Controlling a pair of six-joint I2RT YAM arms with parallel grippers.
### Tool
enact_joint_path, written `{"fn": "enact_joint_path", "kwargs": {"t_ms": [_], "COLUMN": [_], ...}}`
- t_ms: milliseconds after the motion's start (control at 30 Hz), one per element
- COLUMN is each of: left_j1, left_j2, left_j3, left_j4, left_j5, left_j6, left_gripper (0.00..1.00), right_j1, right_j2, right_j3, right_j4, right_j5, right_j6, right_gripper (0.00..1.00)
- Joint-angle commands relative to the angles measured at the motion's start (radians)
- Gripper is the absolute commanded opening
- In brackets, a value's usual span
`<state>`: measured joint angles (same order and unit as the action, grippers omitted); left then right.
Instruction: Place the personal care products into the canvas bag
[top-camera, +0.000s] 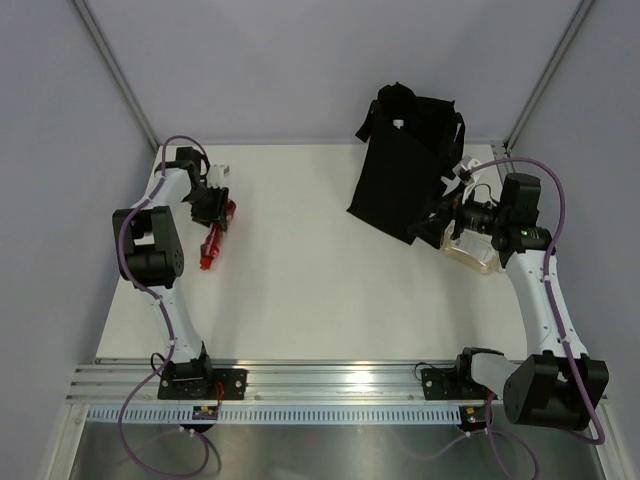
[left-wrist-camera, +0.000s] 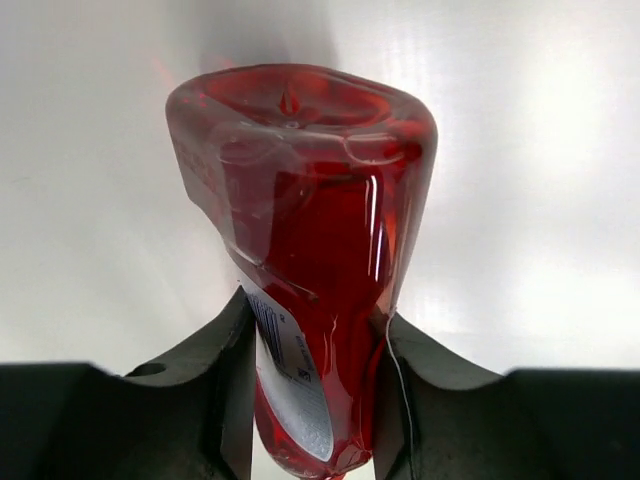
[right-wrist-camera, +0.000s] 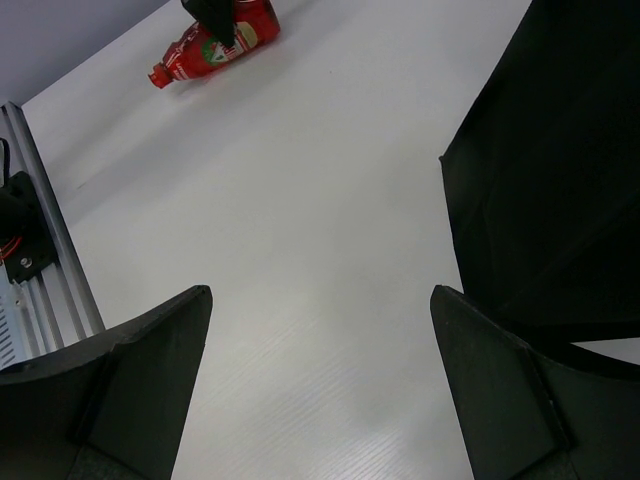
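Note:
A red, clear bottle (left-wrist-camera: 310, 230) with a white label lies on the white table at the far left (top-camera: 211, 243). My left gripper (left-wrist-camera: 312, 400) is shut on its body, one black finger pressing each side; from above the gripper (top-camera: 212, 205) covers the bottle's middle. The black canvas bag (top-camera: 405, 170) stands at the back right, handles up. Just beside the bag's near right corner hovers my right gripper (top-camera: 435, 222), open and empty (right-wrist-camera: 320, 300). In the right wrist view the bag (right-wrist-camera: 560, 170) fills the right side and the red bottle (right-wrist-camera: 215, 45) lies far off.
A beige, clear item (top-camera: 472, 252) lies under my right wrist, right of the bag. The aluminium rail (top-camera: 330, 385) runs along the near edge, and grey walls close the back and sides.

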<state>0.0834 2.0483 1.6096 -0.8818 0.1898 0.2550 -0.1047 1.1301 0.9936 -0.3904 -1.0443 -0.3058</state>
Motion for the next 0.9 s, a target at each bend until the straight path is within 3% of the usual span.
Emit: {"fn": "enact_joint_path", "kwargs": {"t_ms": [0,100,200,333,433,533,600,733,867], "left_j1": [-0.014,-0.016,-0.033,-0.080,-0.140,-0.168,-0.183,-0.218,-0.232], "left_j2": [0.015,-0.016,-0.023,-0.034,-0.043,-0.063,-0.102,-0.181,-0.224], "left_j3": [-0.053,-0.086,-0.129,-0.203,-0.255,-0.302,-0.371,-0.502,-0.605], "left_j4": [-0.066,-0.020,0.027,0.124,0.193,0.318,0.495,0.922,1.396], "left_j5": [0.397,0.631,0.767,0.891,0.965,1.039,1.086,1.126,1.117], "left_j6": [-0.075,-0.115,-0.146,-0.189,-0.218,-0.310,-0.445,-0.776,-1.163], "left_gripper": [0.21,0.19,0.15,0.14,0.12,0.11,0.10,0.11,0.11], "right_j1": [-0.006,0.002,0.083,0.346,0.440,0.534,0.585,0.612,0.616], "right_j2": [-0.023,-0.004,0.035,0.111,0.200,0.292,0.348,0.456,0.574], "right_j3": [-0.006,0.003,0.036,0.076,0.100,0.122,0.109,0.063,0.065], "right_j4": [0.008,0.001,-0.065,-0.122,-0.078,0.039,0.184,0.552,0.711], "right_j5": [-0.071,-0.131,-0.109,0.045,0.145,0.252,0.308,0.253,0.237], "right_j6": [-0.018,0.005,-0.045,-0.093,-0.001,0.202,0.431,0.750,1.012], "right_gripper": [0.99,0.99,0.98,0.96,0.95,0.97,1.00,1.00,0.99]}}
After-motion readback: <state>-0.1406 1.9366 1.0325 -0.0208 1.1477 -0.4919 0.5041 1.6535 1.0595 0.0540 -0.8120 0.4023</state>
